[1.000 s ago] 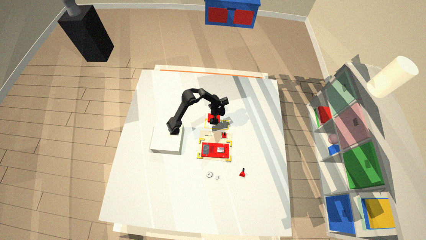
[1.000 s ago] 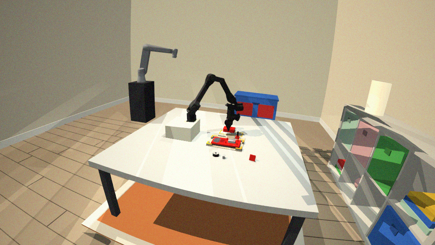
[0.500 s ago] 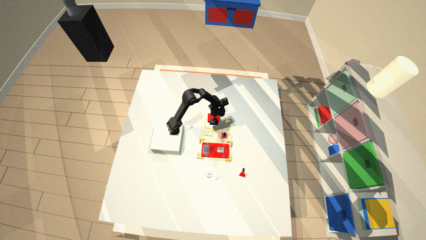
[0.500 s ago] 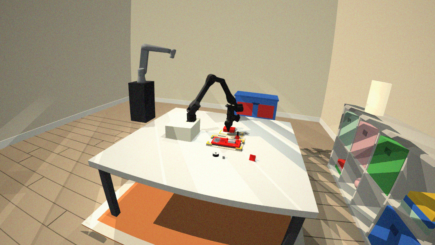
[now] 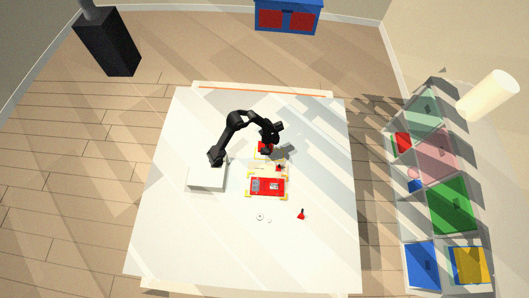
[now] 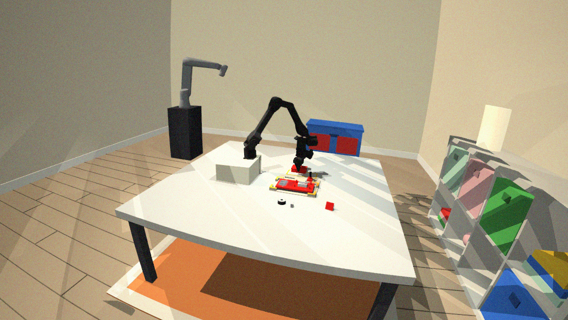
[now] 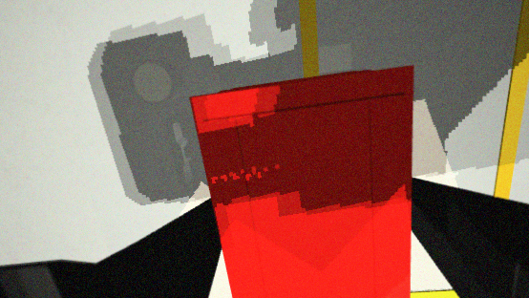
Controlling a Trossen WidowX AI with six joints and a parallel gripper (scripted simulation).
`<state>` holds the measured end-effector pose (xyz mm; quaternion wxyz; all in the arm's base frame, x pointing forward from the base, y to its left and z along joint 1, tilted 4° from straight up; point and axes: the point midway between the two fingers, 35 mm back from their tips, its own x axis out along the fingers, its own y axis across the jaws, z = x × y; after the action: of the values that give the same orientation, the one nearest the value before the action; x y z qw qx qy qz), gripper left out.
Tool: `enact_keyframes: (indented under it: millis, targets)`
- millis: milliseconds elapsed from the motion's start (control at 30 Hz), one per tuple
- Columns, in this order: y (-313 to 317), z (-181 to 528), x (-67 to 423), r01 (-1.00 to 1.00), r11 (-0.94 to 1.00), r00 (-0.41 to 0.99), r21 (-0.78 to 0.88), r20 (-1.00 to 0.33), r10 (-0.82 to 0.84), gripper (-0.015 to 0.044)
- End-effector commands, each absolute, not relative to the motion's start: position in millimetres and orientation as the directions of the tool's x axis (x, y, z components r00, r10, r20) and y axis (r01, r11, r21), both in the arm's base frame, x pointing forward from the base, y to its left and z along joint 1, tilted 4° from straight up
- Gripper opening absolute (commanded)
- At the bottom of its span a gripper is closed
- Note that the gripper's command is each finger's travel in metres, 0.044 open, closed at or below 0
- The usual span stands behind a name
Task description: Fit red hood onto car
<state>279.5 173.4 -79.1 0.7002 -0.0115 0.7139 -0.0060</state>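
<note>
Striped sunlight is falling across the plank floor (image 6: pixel 59 206), beige walls (image 6: pixel 302 59), a blue cabinet (image 6: pixel 334 137) and cubby shelves (image 6: pixel 496 238).

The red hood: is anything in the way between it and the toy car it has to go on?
The tool is shut on the hood, so nothing separates those two. Between the hood and the car stands a small red and black piece, slightly to one side. The hood will likely need lifting over it.

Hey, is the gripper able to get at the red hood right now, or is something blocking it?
Yes, it looks so: the gripper is already shut on the hood, fingers against its sides, nothing between them.
</note>
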Motion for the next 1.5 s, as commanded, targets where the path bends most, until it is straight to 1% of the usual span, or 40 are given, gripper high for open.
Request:
enact_keyframes:
  millis: [0,233,267,1100,1467]
  targets:
    - [173.4,-77.8,279.5,-0.008,1.0,-0.02,-0.025,-0.999,-0.025,0.019]
    - [173.6,-69.2,279.7,-0.008,1.0,-0.02,-0.025,-0.999,-0.025,0.0006]
    - [173.7,-67.2,279.8,-0.008,1.0,-0.02,-0.025,-0.999,-0.025,0.0]
    - [175.3,0.0,281.8,-0.008,1.0,-0.019,-0.024,-1.0,-0.025,0.0]
    - [175.7,18.3,282.3,-0.008,1.0,-0.019,-0.024,-1.0,-0.025,0.0]
